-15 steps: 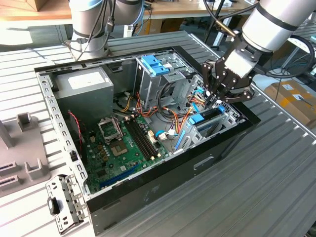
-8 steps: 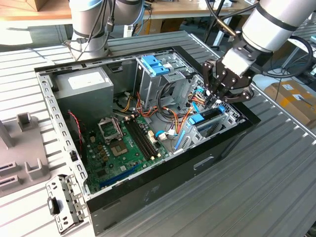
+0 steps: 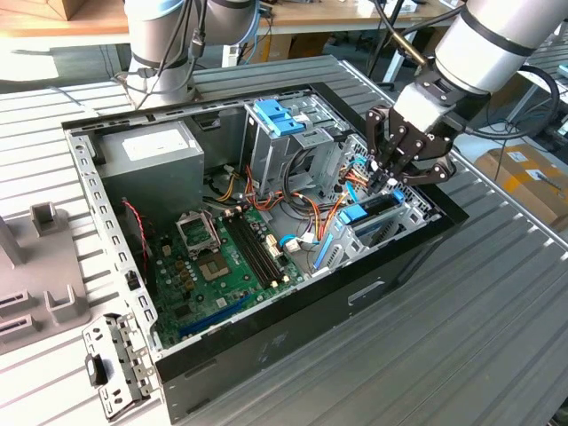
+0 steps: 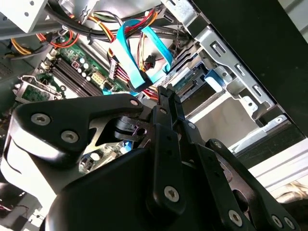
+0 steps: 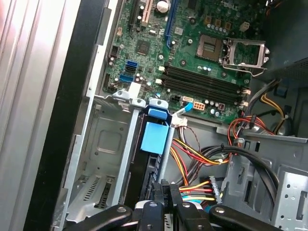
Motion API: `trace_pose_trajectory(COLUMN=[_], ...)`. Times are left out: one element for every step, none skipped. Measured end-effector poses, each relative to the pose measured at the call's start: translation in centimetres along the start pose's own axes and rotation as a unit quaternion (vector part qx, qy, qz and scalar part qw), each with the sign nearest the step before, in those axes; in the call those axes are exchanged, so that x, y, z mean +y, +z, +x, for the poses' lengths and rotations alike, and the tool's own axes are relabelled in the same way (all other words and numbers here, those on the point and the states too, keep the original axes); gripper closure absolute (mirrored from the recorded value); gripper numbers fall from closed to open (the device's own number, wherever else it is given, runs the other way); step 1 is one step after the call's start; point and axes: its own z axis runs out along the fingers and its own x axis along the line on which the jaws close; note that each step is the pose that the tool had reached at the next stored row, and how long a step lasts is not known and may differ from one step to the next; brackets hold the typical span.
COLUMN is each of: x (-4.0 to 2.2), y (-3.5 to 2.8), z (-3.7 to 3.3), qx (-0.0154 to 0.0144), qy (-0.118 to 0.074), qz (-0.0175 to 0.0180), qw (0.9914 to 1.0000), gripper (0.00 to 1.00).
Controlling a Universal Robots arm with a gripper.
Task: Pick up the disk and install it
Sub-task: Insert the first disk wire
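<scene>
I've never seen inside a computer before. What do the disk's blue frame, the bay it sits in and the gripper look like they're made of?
Disk frame: probably plastic, going by its even light blue and matte, moulded look. Bay: likely bare sheet metal, dull silver-grey, with punched holes and folded edges. Gripper: looks like black-finished metal or hard plastic; flat links joined by visible screws, hard to tell which.

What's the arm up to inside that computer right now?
Gripper down inside the open case, at the drive bay. Disk standing on edge in the bay slot below it. Loose cables bunched right beside the slot.
</scene>
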Motion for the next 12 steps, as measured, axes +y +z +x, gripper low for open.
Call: trace_pose_trajectory(x=[0.0,0.0,0.0,0.0,0.0,0.0,0.0,-0.01,0.0,-0.01,-0.03,-0.07], y=[0.01,0.01,0.02,0.02,0.03,0.04,0.07,0.09,0.11,0.15,0.17,0.19], z=[0.0,0.0,0.0,0.0,0.0,0.0,0.01,0.01,0.01,0.02,0.02,0.04], qx=[-0.0002,-0.0005,-0.0007,-0.0011,-0.0014,-0.0016,-0.0021,-0.0023,-0.0026,-0.0031,-0.0033,-0.0035], qy=[0.006,0.015,0.02,0.03,0.039,0.045,0.06,0.068,0.076,0.088,0.093,0.096], qz=[0.0006,0.0016,0.0022,0.0032,0.0042,0.0049,0.0065,0.0073,0.0082,0.0096,0.0101,0.0105], qw=[0.99998,0.99988,0.99979,0.99956,0.99925,0.99898,0.99817,0.99768,0.99711,0.99606,0.99565,0.99531], gripper=[0.83,0.83,0.83,0.83,0.83,0.83,0.83,0.83,0.83,0.83,0.83,0.83])
